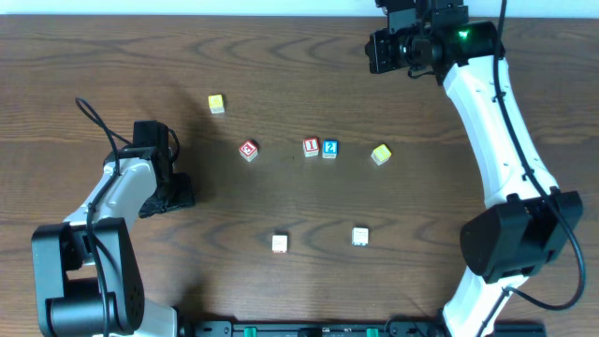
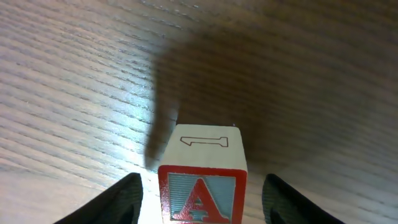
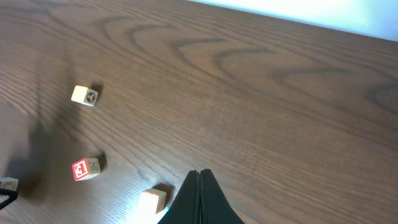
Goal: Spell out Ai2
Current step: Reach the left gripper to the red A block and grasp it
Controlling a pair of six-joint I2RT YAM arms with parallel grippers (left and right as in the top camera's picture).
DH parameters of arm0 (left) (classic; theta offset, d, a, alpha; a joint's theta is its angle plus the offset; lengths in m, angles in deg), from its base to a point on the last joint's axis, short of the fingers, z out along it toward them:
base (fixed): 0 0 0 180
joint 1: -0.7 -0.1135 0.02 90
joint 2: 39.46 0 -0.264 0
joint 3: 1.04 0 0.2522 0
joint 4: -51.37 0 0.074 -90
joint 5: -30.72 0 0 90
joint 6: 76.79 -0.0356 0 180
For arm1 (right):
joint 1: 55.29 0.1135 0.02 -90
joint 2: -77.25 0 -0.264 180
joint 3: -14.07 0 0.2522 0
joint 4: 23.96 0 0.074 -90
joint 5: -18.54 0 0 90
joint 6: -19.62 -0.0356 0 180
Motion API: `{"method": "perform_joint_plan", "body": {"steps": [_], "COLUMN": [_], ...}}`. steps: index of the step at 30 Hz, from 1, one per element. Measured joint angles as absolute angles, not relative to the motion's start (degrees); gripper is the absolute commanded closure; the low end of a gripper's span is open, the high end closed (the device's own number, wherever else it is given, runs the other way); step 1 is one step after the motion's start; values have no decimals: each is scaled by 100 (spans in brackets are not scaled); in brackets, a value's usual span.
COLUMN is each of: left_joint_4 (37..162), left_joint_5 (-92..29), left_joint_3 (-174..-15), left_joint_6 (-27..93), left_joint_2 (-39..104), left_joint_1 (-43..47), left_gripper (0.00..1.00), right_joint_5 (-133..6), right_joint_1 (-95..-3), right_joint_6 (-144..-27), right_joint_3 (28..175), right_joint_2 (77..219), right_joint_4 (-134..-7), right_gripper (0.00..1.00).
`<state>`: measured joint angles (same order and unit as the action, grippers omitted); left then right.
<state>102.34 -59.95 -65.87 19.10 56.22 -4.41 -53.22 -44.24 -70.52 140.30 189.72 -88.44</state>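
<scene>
The left gripper [image 1: 175, 193] sits low over the left part of the counter [image 1: 281, 56]. Its wrist view shows the fingers [image 2: 121, 202] spread, with the A block [image 2: 202, 190] standing on the wood between them. A gap shows on either side, so neither finger touches it. The block's near face carries a red A on a pale blue field inside a red frame, and its top face bears an outlined mark like a 1 lying on its side. From overhead this block is hidden beneath the gripper. Near the middle of the counter the red 1 block [image 1: 311, 147] and the blue 2 block [image 1: 329, 148] stand side by side, touching or nearly so. The red 3 block [image 1: 248, 150] lies apart on their left and a yellow-green block [image 1: 380, 154] apart on their right. A yellow block [image 1: 217, 104] lies farther back on the left. One white block [image 1: 280, 243] and another white block [image 1: 360, 236] lie toward the front. The right gripper [image 1: 378, 51] is at the far right rear, well apart from all the blocks, its fingers [image 3: 200, 193] pressed together on nothing.
</scene>
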Motion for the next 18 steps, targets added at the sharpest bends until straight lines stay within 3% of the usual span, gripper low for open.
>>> {"method": "perform_joint_plan", "body": {"steps": [18], "left_joint_4": [9946], "left_joint_5": [-5945], "left_joint_3": [-6587], "left_joint_6": [1923], "left_joint_2": [5622], "left_joint_1": [-441], "left_gripper": [66], "right_joint_5": [-5322], "right_joint_1": [-4424], "right_joint_6": [-7050], "right_joint_3": [14030], "right_joint_2": [18974], "right_joint_4": [-8846], "right_gripper": [99]}}
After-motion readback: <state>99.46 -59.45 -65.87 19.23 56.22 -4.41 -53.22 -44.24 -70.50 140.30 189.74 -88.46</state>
